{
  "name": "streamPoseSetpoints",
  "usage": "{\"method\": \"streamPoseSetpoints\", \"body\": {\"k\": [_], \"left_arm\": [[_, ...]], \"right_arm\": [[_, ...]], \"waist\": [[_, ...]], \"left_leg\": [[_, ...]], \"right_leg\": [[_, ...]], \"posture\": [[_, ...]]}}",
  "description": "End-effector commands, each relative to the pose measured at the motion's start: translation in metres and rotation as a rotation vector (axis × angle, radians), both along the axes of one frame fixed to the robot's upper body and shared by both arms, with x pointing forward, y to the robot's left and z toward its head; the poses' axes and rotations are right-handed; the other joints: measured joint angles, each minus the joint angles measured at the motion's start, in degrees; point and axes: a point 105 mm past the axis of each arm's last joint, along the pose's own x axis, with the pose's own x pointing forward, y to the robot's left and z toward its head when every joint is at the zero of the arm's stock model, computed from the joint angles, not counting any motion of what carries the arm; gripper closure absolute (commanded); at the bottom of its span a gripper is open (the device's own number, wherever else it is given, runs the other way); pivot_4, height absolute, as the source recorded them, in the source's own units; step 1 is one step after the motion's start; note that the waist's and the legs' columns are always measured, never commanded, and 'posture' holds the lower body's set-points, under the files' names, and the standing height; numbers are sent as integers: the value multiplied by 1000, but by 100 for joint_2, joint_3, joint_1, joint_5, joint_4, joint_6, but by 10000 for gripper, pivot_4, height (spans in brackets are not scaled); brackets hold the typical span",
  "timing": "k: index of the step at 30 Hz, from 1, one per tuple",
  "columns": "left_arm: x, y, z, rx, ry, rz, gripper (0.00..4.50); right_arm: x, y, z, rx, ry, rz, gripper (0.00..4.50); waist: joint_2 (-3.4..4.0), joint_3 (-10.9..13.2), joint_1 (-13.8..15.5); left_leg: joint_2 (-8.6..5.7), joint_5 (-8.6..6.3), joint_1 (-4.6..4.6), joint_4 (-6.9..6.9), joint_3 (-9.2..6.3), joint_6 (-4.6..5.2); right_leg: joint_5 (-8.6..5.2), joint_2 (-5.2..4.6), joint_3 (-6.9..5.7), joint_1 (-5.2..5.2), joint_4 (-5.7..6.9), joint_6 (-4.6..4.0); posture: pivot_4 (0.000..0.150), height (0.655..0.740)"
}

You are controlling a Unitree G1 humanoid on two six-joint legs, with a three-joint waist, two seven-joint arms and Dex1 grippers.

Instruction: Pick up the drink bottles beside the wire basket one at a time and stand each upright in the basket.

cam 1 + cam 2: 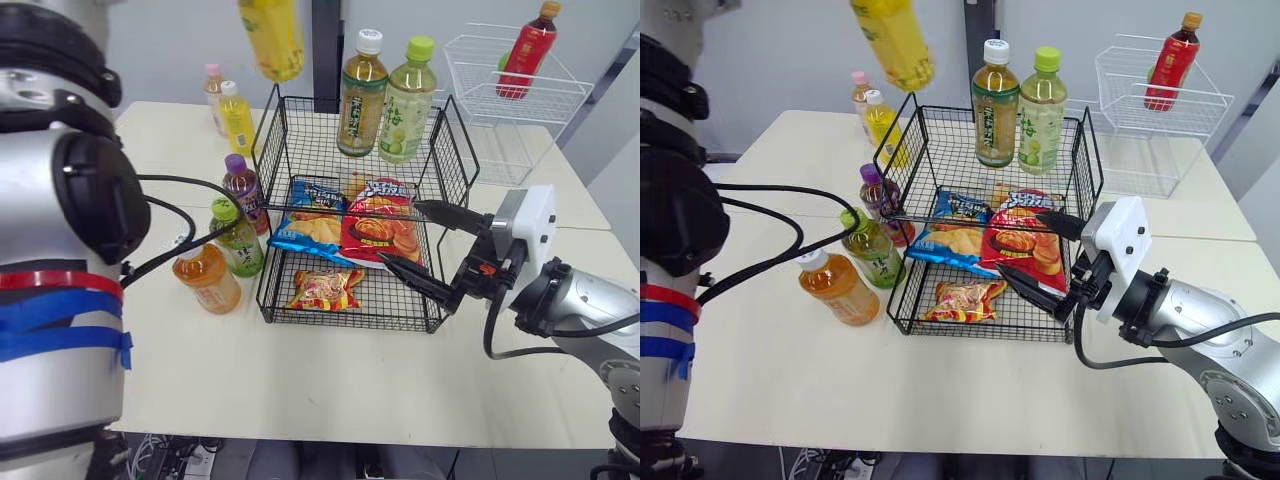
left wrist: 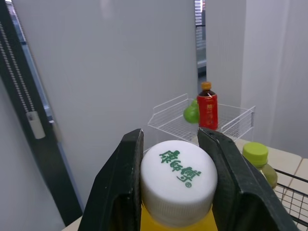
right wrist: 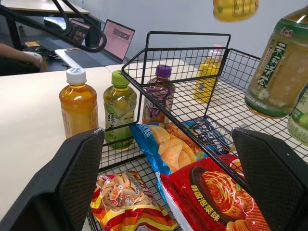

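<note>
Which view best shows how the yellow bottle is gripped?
The left wrist view: the left gripper clamps the yellow bottle by its white cap. The eye views and right wrist view catch its body hanging above the basket, the grip out of frame.

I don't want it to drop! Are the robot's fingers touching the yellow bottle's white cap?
Touching. The left wrist view shows both fingers pressed against the white cap, no gap.

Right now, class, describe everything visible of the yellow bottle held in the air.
The yellow bottle hangs slightly tilted above the wire basket, over its back left corner. It looks like plastic full of yellow drink, with a printed label. Its white cap, marked with green characters, is clamped between the black fingers of the left gripper. Nothing else touches it.
</note>
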Motion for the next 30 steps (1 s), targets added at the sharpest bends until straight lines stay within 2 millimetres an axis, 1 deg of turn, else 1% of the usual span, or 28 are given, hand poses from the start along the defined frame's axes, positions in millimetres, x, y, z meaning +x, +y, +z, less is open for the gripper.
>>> {"method": "streamPoseSetpoints", "body": {"k": [1, 3, 11, 19, 24, 26, 28, 30], "left_arm": [[-9, -6, 19, -42, -74, -22, 31387], [-1, -9, 5, -39, -30, -25, 31387], [18, -19, -38, 10, 81, -24, 31387], [26, -26, -58, 61, 121, -7, 31387], [28, -26, -58, 60, 122, 6, 31387], [27, -25, -55, 65, 108, 11, 24283], [25, -26, -52, 66, 101, -1, 19594], [22, -26, -49, 62, 100, -20, 13564]], "right_arm": [[-6, 1, 8, 20, -52, -16, 0], [-5, -1, 10, 30, -64, -42, 0], [1, -6, 19, 63, -98, -109, 0], [1, -5, 20, 70, -103, -116, 0], [3, -6, 23, 78, -113, -127, 0], [3, -6, 24, 81, -118, -130, 0], [3, -6, 25, 86, -124, -130, 0], [3, -6, 26, 92, -131, -131, 0]], "waist": [[0, 0, -32], [1, 0, -49], [2, 1, -46], [4, 0, -37], [4, 0, -39], [4, 0, -41], [4, 0, -41], [4, 0, -41]], "left_leg": [[0, 2, -6, 1, 0, -4], [0, 5, -8, 1, 2, -8], [-1, 9, -8, 2, 5, -14], [-2, 10, -10, 2, 7, -16], [-2, 10, -8, 3, 6, -15], [-2, 10, -7, 3, 6, -16], [-2, 11, -7, 3, 6, -16], [-2, 11, -7, 3, 6, -16]], "right_leg": [[2, 0, 0, -5, 1, -3], [13, 0, 4, -7, 1, -23], [14, 0, 7, -8, 1, -24], [14, 0, 9, -8, -1, -24], [14, 0, 9, -7, 3, -24], [14, 0, 10, -7, 4, -24], [14, 0, 9, -7, 5, -24], [14, 0, 10, -7, 4, -24]], "posture": [[1500, 7400], [1500, 7400], [1500, 7400], [1500, 7400], [1500, 7400], [1500, 7400], [1500, 7400], [1500, 7400]]}}
